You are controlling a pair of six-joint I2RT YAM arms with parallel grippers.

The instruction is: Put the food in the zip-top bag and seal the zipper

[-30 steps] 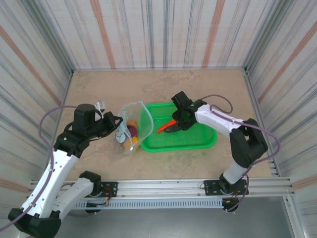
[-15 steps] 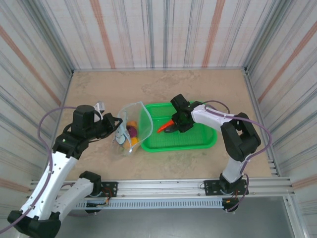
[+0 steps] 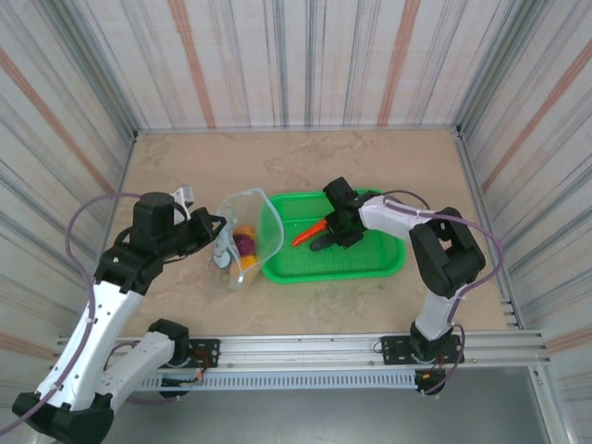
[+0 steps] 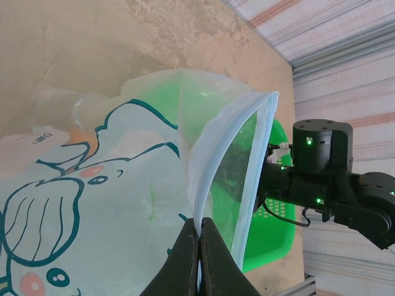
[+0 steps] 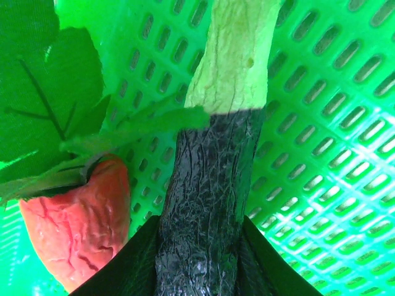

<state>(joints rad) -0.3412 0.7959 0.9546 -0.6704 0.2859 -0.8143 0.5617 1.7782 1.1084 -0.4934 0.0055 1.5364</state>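
Bag and eggplant gripped.
The left hand [image 4: 199, 237] pinched the zip-top bag [image 4: 92, 203] at its rim; the right hand [image 5: 200, 237] clamped the eggplant [image 5: 207, 166] inside the green basket [image 5: 321, 123].

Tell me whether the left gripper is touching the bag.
Touching. The left wrist view shows the left gripper pinched shut on the mouth edge of the bag, with no gap between them.

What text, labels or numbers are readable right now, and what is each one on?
A short dark printed mark on the zip-top bag, above the elephant drawing: too small and blurred to read.
Green basket: no lettering that I can make out.
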